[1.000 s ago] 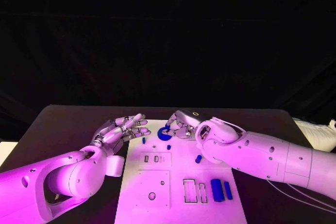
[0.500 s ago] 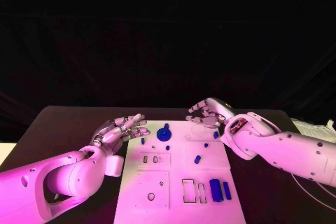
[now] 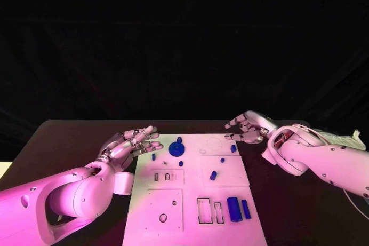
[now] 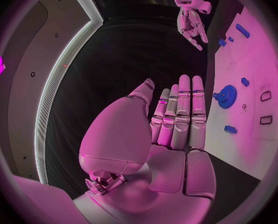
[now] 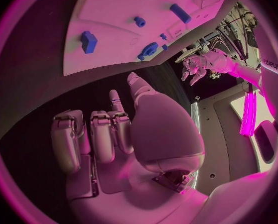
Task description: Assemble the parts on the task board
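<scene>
The white task board lies in the middle of the table. A blue gear sits near its far left corner, with small blue parts scattered round it and two blue bars near the front right. My left hand hovers just left of the gear, fingers apart and holding nothing. My right hand hangs beyond the board's far right corner, fingers loosely spread and holding nothing. The left wrist view shows the left palm, the gear and the right hand. The right wrist view shows the gear.
Rectangular slots and round holes are cut in the near half of the board. Black table surrounds the board on both sides. A pale object lies at the table's right edge.
My right hand has left the blue gear and drawn back to the right, off the board's far corner. The gear stays on the board. My left hand has hardly moved.
</scene>
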